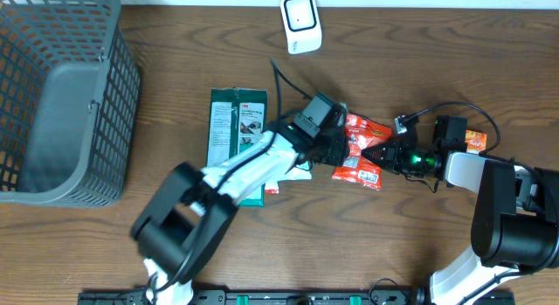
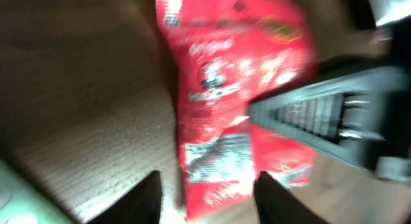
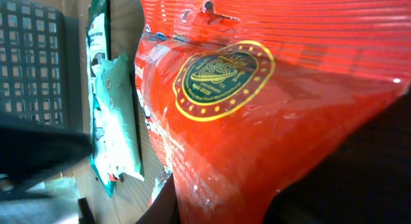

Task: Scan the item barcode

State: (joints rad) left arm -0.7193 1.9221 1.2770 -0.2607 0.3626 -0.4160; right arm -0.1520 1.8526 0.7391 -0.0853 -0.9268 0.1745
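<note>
Packet [image 3: 270,140], red, pinched in right jaws, left jaws parted around it

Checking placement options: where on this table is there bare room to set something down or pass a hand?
Bare wood between the basket and the green package; right of the scanner along the far edge; and at the front between the left arm and right arm. Crowded at centre, where the left pincer and right pincer meet over the red packet.
</note>
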